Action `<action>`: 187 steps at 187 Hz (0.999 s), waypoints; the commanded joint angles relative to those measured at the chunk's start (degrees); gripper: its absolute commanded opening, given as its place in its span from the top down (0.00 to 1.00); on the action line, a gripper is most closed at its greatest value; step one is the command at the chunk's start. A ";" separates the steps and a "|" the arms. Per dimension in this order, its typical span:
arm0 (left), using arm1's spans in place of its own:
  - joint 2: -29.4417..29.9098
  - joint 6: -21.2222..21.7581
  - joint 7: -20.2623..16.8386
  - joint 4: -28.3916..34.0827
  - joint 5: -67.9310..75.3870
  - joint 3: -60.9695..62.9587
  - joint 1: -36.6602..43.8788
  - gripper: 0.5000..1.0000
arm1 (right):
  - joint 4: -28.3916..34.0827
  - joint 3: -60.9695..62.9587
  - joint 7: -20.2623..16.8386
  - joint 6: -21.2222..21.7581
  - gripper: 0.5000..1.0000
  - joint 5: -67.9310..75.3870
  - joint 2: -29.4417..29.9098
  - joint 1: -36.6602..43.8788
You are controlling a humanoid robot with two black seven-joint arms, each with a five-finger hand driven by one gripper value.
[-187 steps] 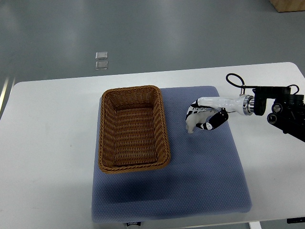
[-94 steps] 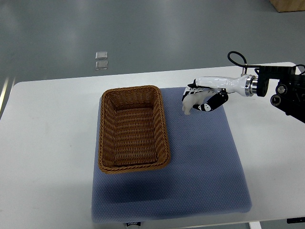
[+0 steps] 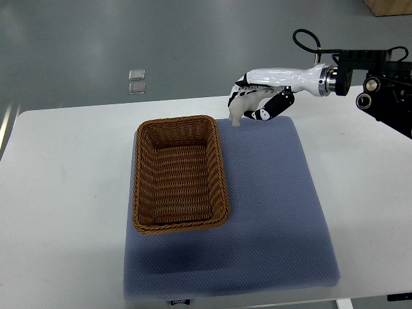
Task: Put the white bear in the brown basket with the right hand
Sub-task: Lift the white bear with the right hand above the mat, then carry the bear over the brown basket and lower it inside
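Overhead, the white bench (image 3: pixel 71 193) carried a blue mat (image 3: pixel 277 212) with the brown basket (image 3: pixel 180 172) on its left part, while the right hand (image 3: pixel 261 96), fingers (image 3: pixel 270 108) clenched around the white bear (image 3: pixel 241 109), hung by the basket's far right corner.

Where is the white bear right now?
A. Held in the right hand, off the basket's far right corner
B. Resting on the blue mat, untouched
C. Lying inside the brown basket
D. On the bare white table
A: the right hand grips the white bear beside the brown basket, whose inside shows only wicker.
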 commanded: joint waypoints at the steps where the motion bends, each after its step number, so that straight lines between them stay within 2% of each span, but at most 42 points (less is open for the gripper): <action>1: 0.00 0.00 0.00 0.02 0.00 0.00 0.00 0.00 | -0.01 -0.01 -0.07 0.43 1.00 -0.10 1.26 1.84; 75: 0.00 0.00 0.00 0.02 0.00 0.00 0.00 0.00 | 0.08 -0.01 -0.07 1.39 1.00 0.08 6.09 5.27; 168: 0.00 0.00 0.00 0.02 0.00 0.00 0.00 0.00 | 0.08 -0.01 -0.07 1.66 1.00 0.17 6.53 7.38; 187: 0.00 0.00 0.00 0.02 0.00 0.00 0.00 0.00 | -0.45 -0.10 -0.07 2.01 1.00 -0.01 9.70 8.52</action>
